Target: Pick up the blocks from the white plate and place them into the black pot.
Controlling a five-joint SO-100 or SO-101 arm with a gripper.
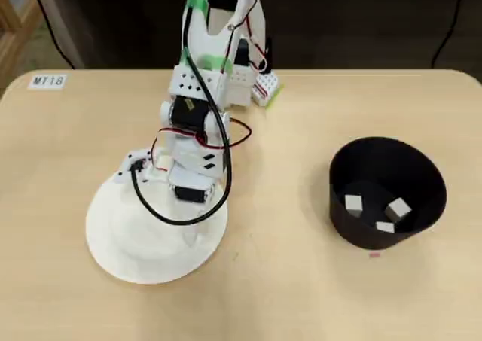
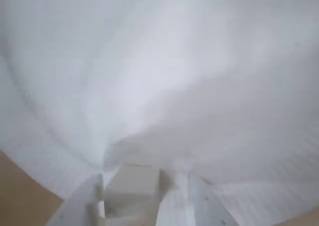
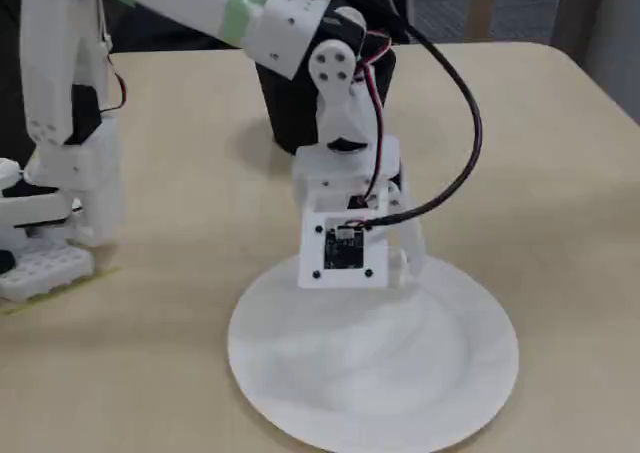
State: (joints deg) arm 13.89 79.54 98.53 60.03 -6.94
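The white plate (image 1: 120, 243) lies on the left of the table in the overhead view; it also shows in the fixed view (image 3: 400, 393) and fills the wrist view (image 2: 159, 61). My gripper (image 2: 144, 178) is low over the plate, open, with its fingers on either side of one off-white block (image 2: 132, 188). The block rests on the plate against the left finger (image 2: 82, 203), with a gap to the right finger (image 2: 209, 206). In the overhead view the arm hides this block. The black pot (image 1: 354, 160) stands at the right and holds three blocks (image 1: 353, 202), (image 1: 399, 209), (image 1: 385, 226).
In the fixed view the pot (image 3: 285, 113) stands behind the arm, and the arm's base (image 3: 50, 223) stands at the left. A label reading MT18 (image 1: 49, 80) is stuck at the far left of the table. A cable loops over the plate (image 1: 181, 220).
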